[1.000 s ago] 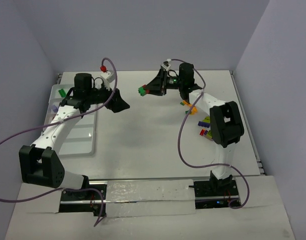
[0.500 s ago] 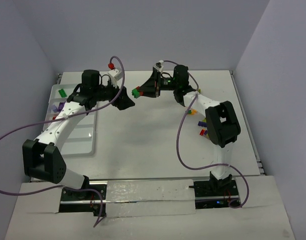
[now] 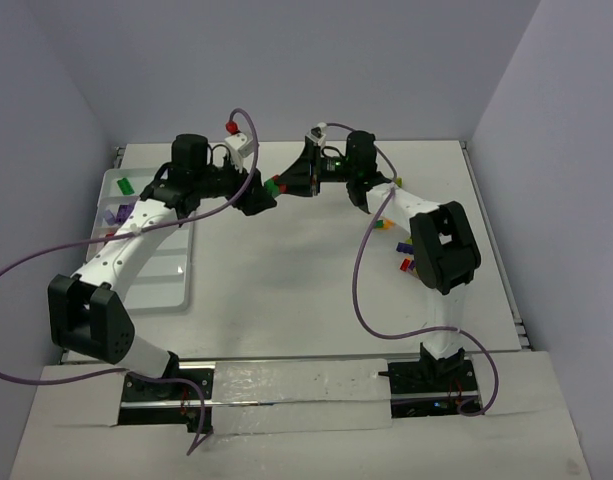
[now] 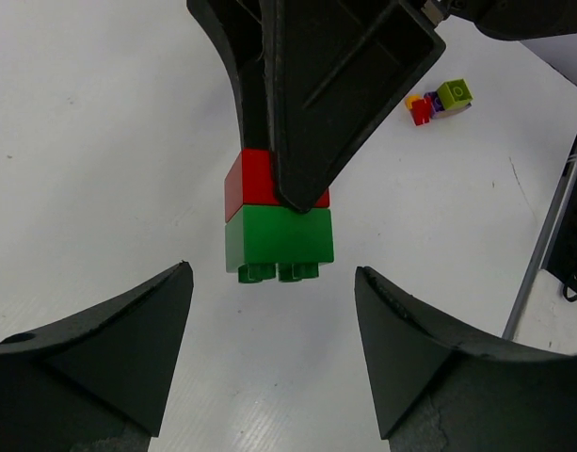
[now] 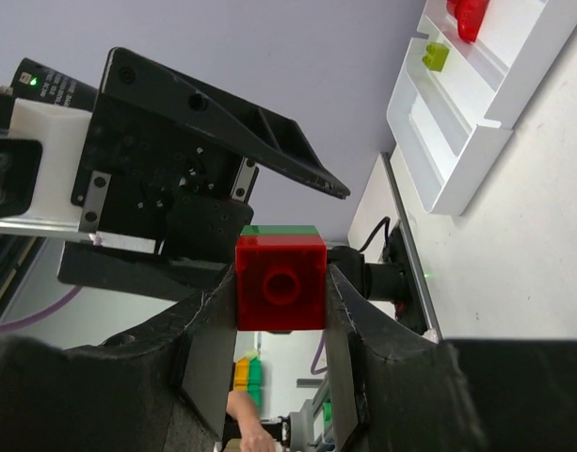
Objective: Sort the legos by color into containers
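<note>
Right gripper (image 5: 280,306): narrow, jaws clamped on the sides of a red brick (image 4: 248,179), holding it in the air above the table (image 3: 286,290).
Held piece: the red brick is stuck to a green brick (image 4: 279,235). The pair counts as two colours and, in my judgement, cannot be binned as one.
Presentation: the right arm holds the green end outward, towards the other arm, which leaves that half free to be gripped.
Left gripper (image 4: 271,277): wide, one jaw on each side of the green brick, with a clear gap on both sides and no contact.
Step in hand: judged to be a two-arm pull to separate the bricks. The left jaws have yet to meet the green half.
Risk: a grip low on the studs may slip, and a skewed pull may twist the red half out of the right jaws.
Tray (image 3: 166,278): lies on the table's left side, behind the left arm. A red piece (image 5: 469,11) and a lime piece (image 5: 437,55) sit in separate compartments.
Unsorted stock: loose bricks (image 3: 410,256) lie on the table by the right arm, well apart from the tray.
</note>
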`<state>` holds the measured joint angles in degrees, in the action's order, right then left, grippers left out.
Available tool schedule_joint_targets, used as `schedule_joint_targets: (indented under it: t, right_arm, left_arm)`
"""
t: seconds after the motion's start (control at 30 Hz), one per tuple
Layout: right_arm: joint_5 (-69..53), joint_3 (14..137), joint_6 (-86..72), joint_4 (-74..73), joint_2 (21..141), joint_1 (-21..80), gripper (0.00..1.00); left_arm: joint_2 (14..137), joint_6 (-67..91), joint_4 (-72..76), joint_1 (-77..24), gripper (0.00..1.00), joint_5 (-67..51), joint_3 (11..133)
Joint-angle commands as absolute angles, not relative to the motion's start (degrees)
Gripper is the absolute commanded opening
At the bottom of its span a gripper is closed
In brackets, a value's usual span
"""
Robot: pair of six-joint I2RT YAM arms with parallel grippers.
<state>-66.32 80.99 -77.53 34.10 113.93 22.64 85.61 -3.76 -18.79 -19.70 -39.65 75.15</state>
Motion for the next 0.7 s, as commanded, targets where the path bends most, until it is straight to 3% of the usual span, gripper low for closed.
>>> schedule_joint_targets:
  t: [0.0,0.23,0.47,0.53,0.67]
  right_arm:
    - [-67.5,82.1,-75.8,33.6,114.2,23.4,0.0]
    - [-67.6,82.5,-75.2,32.6,114.4,23.6,0.0]
    - [-67.8,82.5,-75.3,31.9,114.6,23.6,0.0]
    - [-67.8,82.9,-75.5,31.9,114.8,23.4,0.0]
    - [-67.4,84.6,-76.3,31.7,115.0,20.8,0.0]
  left_arm:
    - [86.3,-5.1,-16.7,-20.8,0.77,-37.8,78.4]
    - [86.8,-5.4,-16.8,-21.1,0.61,-36.4,79.4]
    - [86.7,-6.4,-17.6,-21.0,0.22,-33.8,79.2]
    - [86.5,-7.0,-18.4,-21.1,0.04,-33.4,79.0]
    - [84.8,-8.6,-21.2,-19.1,0.0,-32.8,76.3]
